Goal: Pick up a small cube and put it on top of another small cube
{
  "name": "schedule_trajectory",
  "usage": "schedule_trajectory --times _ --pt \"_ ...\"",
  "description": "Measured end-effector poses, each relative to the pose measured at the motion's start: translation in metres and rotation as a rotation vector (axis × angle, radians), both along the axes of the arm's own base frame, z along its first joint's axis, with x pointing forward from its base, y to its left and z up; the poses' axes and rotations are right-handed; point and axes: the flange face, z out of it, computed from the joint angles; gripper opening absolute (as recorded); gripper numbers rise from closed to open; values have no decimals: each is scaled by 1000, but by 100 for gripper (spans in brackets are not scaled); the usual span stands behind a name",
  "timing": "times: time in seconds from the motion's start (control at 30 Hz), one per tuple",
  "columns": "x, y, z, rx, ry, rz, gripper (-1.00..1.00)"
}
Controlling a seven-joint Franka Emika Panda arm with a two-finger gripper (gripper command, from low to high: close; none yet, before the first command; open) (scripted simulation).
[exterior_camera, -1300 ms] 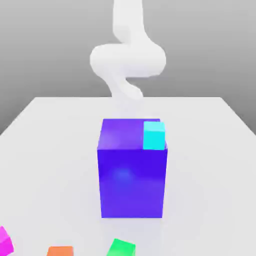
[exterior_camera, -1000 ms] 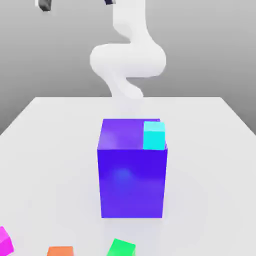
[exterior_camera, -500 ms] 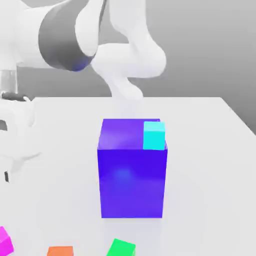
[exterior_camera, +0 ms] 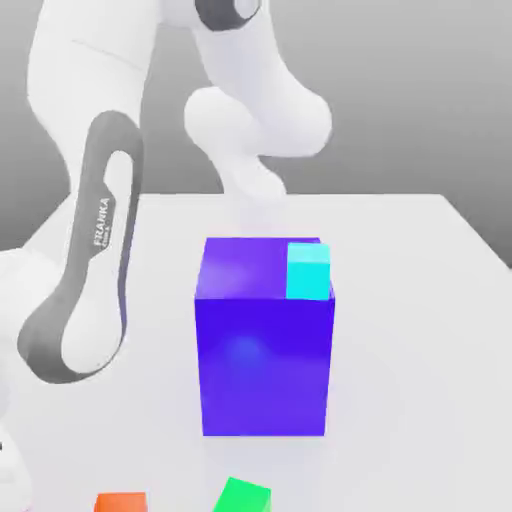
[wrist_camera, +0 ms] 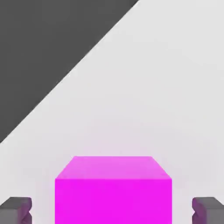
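A small magenta cube (wrist_camera: pixel 113 190) lies on the white table, straight below my hand. My gripper (wrist_camera: pixel 113 211) is open: its dark fingertips (wrist_camera: pixel 15 210) stand wide on either side of this cube, with a gap on each side. In the exterior view my arm (exterior_camera: pixel 85 270) reaches down to the front corner at the exterior view's left. A small cyan cube (exterior_camera: pixel 308 272) rests on the top right corner of a tall blue-purple block (exterior_camera: pixel 265 350) at the table's middle.
A green cube (exterior_camera: pixel 243 496) and an orange cube (exterior_camera: pixel 121 502) lie along the front edge of the table (exterior_camera: pixel 420 300). In the hand view the table's edge runs diagonally, with dark floor (wrist_camera: pixel 43 43) beyond it.
My arm has swung down from high up to the front corner at the exterior view's left, and it now covers the magenta cube there. The cubes and the block have not moved.
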Motion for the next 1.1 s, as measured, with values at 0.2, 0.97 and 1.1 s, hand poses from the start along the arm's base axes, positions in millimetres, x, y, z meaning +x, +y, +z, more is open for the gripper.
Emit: schedule_trajectory --times 0.2,0.97,1.1 --pt "0 0 24 0 0 0 -100" --pt "37 286 47 0 1 862 100" --pt "38 287 88 0 1 865 100"
